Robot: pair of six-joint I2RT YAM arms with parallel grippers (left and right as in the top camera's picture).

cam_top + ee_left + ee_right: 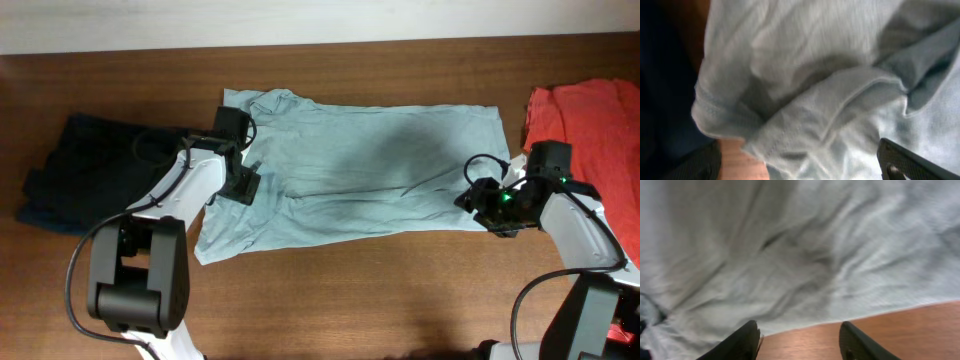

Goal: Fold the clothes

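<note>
"What sort of room was it, would you say?"

"A robotics lab or test station, as far as I could tell, not anybody's home. The left arm (185, 190) and the right arm (580, 220), both jointed machines in grey and black, stood at the near edge of a wood-grain table (400, 290). Black cables (72, 275) looped off them, and a green light (507, 197) glowed on the right one."

"But there was laundry?"

"Yes, only three pieces, though. A pale T-shirt (370, 170) was spread flat, with a dark garment (90, 170) on one side and an orange-red shirt (590, 110) on the other. Behind the table was just a plain pale wall (300, 20)."
</note>
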